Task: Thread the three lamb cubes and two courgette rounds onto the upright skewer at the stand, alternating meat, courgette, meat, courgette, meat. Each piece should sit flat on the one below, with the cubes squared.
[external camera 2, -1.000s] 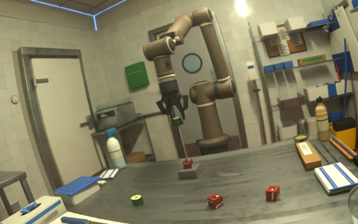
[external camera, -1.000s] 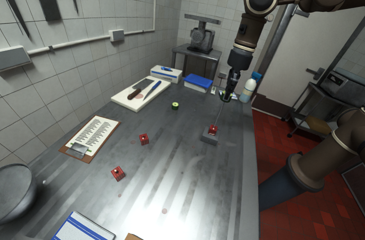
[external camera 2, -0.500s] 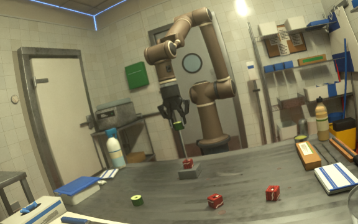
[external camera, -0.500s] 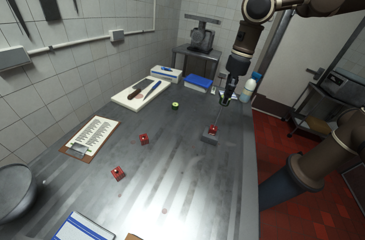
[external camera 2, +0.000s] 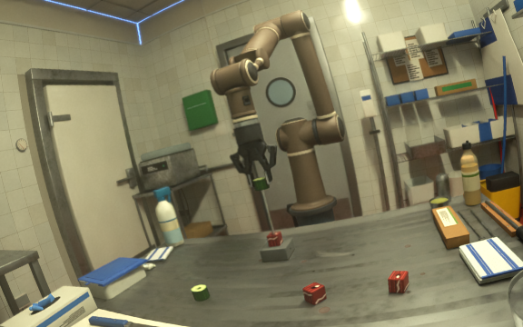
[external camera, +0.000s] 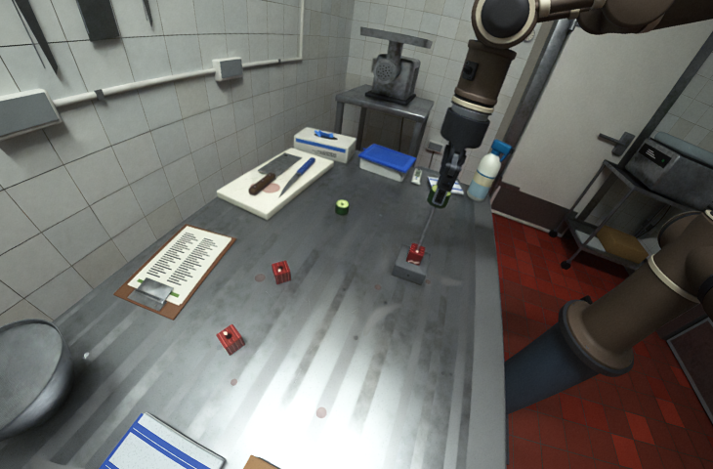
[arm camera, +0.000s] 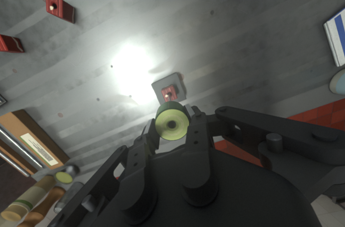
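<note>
My gripper (external camera: 440, 197) (external camera 2: 259, 180) (arm camera: 172, 125) has its two fingers clamped on the sides of a green courgette round (external camera: 439, 198) (external camera 2: 260, 183) (arm camera: 172, 124), held level at the top of the upright skewer (external camera: 425, 228) (external camera 2: 267, 209). The skewer rises from a grey stand (external camera: 410, 266) (external camera 2: 277, 250) near the table's right edge. One lamb cube (external camera: 415, 253) (external camera 2: 274, 238) (arm camera: 169, 93) sits on the stand at the skewer's foot. Two more lamb cubes (external camera: 280, 271) (external camera: 230, 338) lie on the table to the left. A second courgette round (external camera: 342, 207) (external camera 2: 200, 292) rests near the cutting board.
A white cutting board (external camera: 275, 181) with a cleaver and a knife lies at the back left. A clipboard (external camera: 176, 268) lies by the wall and a metal bowl (external camera: 20, 376) at the near left corner. A blue-lidded tub (external camera: 387, 161) and a spray bottle (external camera: 486, 172) stand behind the stand.
</note>
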Controlling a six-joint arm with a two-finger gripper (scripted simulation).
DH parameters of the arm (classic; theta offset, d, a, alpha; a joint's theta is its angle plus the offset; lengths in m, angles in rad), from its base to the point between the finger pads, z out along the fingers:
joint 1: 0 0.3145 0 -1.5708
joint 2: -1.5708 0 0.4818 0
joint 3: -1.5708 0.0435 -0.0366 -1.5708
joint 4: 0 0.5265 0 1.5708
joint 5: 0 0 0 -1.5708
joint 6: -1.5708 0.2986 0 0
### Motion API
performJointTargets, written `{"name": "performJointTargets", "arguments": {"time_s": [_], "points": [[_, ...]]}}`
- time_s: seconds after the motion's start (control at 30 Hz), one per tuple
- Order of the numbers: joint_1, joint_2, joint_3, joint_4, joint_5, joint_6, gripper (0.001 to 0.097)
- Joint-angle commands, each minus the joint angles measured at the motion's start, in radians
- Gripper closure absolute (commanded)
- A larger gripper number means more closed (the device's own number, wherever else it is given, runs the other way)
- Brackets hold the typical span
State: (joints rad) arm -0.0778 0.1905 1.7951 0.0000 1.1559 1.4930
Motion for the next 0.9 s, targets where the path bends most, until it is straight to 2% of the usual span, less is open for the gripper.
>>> {"name": "performJointTargets", "arguments": {"time_s": [0.0,0.87], "points": [[0.0,-0.001,-0.002,0.0,0.0,0.0,0.0901],[0.0,-0.001,-0.001,0.0,0.0,0.0,0.0391]]}}
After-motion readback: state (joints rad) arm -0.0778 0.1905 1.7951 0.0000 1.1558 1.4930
